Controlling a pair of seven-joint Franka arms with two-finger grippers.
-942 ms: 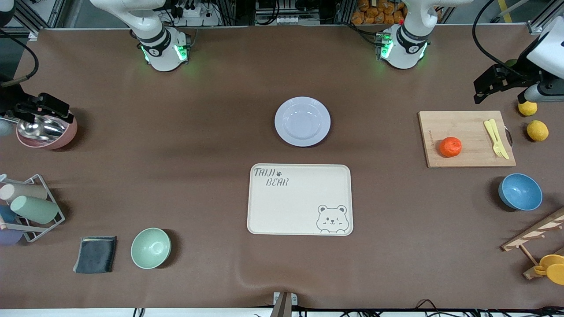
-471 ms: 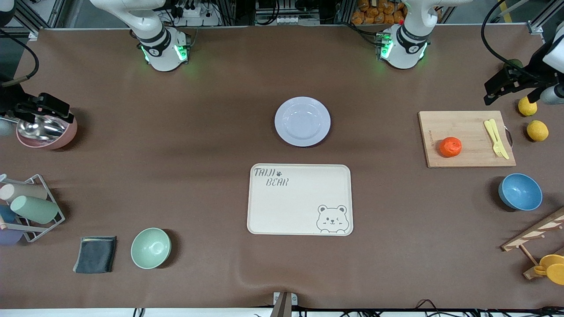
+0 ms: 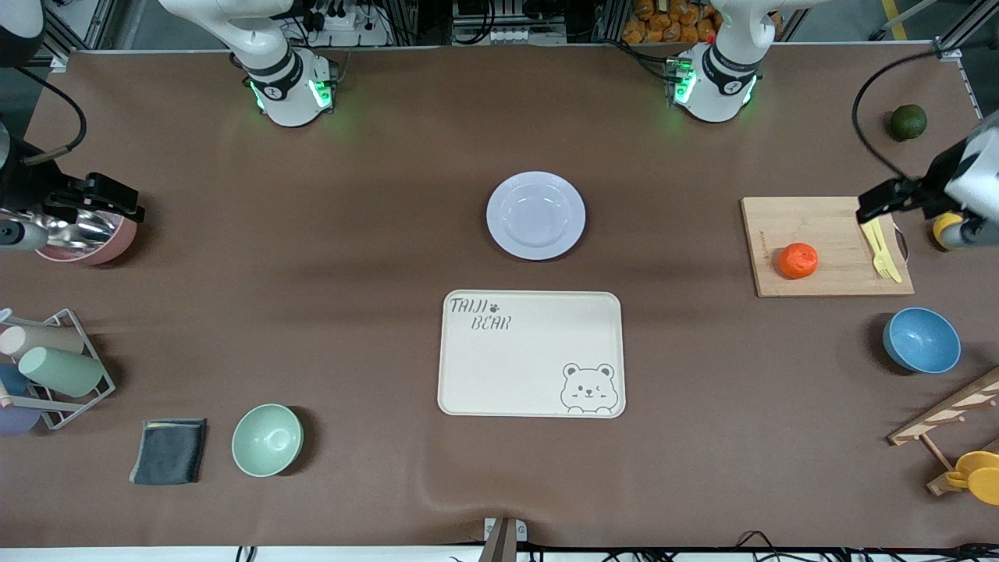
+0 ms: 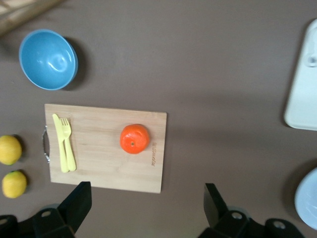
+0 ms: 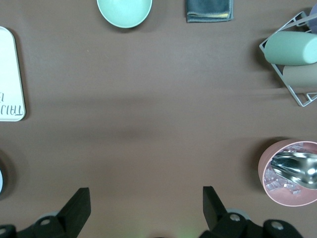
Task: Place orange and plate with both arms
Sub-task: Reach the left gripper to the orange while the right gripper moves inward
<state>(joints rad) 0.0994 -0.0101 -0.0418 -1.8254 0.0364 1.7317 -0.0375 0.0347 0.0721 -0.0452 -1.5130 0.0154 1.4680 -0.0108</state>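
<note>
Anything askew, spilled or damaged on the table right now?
Nothing stands out. The orange sits whole on the cutting board beside the yellow fork and knife. The plate lies flat, farther from the front camera than the bear tray. No spills visible.

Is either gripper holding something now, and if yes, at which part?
Nothing is held. The left gripper is open over the cutting board; the right gripper is open beside the pink bowl.

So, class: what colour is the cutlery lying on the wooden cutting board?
Pale yellow cutlery, clearest in the left wrist view.
</note>
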